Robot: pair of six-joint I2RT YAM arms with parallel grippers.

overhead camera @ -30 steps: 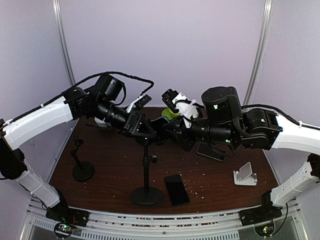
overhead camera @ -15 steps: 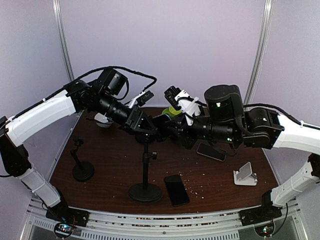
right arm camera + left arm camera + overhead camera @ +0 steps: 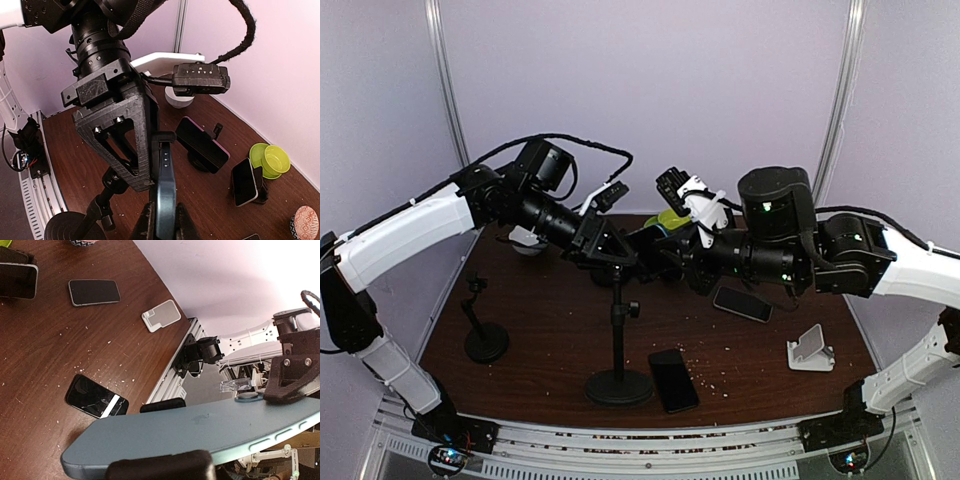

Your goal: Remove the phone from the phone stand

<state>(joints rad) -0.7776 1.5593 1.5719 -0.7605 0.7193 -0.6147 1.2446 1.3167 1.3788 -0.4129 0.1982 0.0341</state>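
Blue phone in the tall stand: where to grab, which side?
Grip the phone at its free end, across its thin thickness, coming from the right arm's side along its length. The clamp crowds the far end, and the flat faces suit a pinch. The right pincer is already shut there.

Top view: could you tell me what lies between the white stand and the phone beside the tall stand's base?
Just bare tabletop with scattered crumbs between the white stand and phone; the top view shows it.
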